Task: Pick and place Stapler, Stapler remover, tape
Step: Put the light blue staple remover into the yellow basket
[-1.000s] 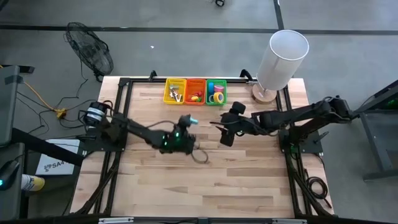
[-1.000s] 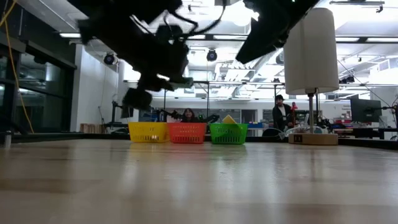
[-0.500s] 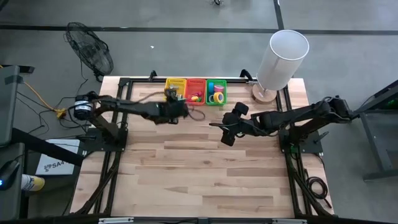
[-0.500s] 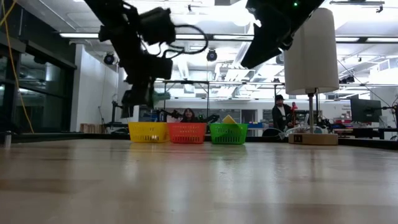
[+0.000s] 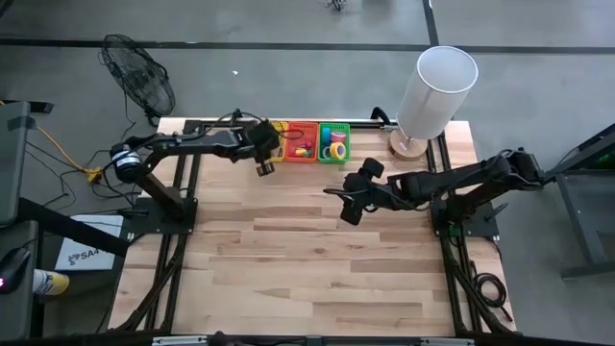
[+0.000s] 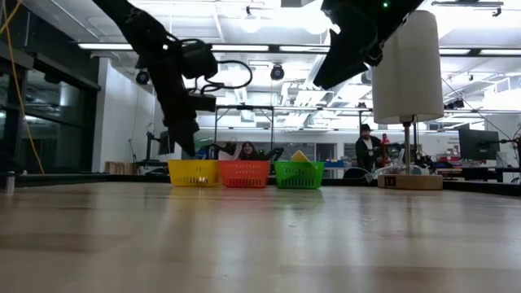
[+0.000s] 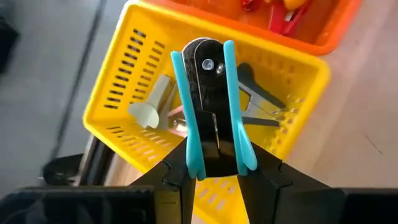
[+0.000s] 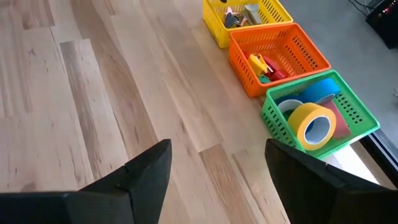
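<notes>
My left gripper [image 7: 214, 173] is shut on a staple remover [image 7: 210, 93], black with teal side grips. It hovers over the yellow basket [image 7: 130, 74], which holds several grey staple removers [image 7: 163, 106]. In the high view this gripper [image 5: 264, 163] is at the yellow basket's [image 5: 270, 140] near-left corner; in the low view it [image 6: 186, 137] points down above the basket [image 6: 194, 172]. The green basket [image 8: 348, 115] holds tape rolls, a yellow one [image 8: 314, 124] and a blue one [image 8: 318, 90] showing. My right gripper [image 8: 217, 180] is open above bare table, right of centre [image 5: 351, 207]. My left gripper pinches the staple remover between its two fingers, one on each teal side grip, at the end nearest the wrist [image 7: 214, 158]. The riveted hinge end [image 7: 208, 59] sticks out beyond the fingertips. The remover is lifted clear and hangs over the yellow basket, fingers pointing down.
Yellow, orange [image 5: 303, 140] and green [image 5: 334, 142] baskets stand in a row at the table's far edge. The orange basket [image 8: 280, 56] holds small red and yellow items. A white lamp [image 5: 434, 91] stands at the far right corner. People sit in the room behind [image 6: 368, 146].
My left gripper has carried the staple remover from the table's middle toward the far edge, rising at first, and has tipped to point down over the yellow basket. It has stayed shut on the remover.
</notes>
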Controlling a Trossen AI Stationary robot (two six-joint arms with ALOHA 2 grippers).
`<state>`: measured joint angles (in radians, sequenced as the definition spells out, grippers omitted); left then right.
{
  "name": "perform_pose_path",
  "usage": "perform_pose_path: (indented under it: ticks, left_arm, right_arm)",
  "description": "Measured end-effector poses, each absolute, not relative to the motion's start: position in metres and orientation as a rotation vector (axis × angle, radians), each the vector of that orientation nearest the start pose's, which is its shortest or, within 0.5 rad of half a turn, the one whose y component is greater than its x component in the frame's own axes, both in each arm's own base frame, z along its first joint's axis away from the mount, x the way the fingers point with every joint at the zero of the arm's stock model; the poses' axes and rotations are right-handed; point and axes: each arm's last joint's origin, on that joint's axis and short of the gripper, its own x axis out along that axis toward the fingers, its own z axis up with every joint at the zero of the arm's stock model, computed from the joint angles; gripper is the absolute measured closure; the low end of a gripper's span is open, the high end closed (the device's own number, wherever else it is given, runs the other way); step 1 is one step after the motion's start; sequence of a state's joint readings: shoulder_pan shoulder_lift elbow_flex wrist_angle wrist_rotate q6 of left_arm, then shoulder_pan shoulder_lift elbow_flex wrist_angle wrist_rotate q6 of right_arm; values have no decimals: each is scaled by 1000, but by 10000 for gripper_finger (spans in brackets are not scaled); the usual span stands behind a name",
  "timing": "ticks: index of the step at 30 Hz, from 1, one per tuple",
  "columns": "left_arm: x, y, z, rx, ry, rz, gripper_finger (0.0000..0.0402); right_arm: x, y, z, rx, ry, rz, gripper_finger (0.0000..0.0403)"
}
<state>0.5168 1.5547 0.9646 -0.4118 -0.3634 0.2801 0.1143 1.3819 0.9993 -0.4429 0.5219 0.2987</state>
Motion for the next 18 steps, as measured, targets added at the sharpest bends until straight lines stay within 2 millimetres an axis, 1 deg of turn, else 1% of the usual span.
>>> perform_pose_path:
  ticks: [5, 8, 13, 18]
  left_arm:
    - [251, 173, 195, 37, 1123, 594, 307]
    - [248, 179, 196, -6, 1099, 621, 307]
    - [246, 182, 197, -12, 1094, 638, 303]
    - [249, 183, 198, -4, 1068, 639, 281]
  right_arm:
    - [283, 18, 259, 21, 721, -495, 151]
    - [283, 18, 259, 33, 719, -496, 151]
    - [283, 19, 259, 51, 722, -480, 151]
    - [283, 19, 258, 64, 721, -483, 151]
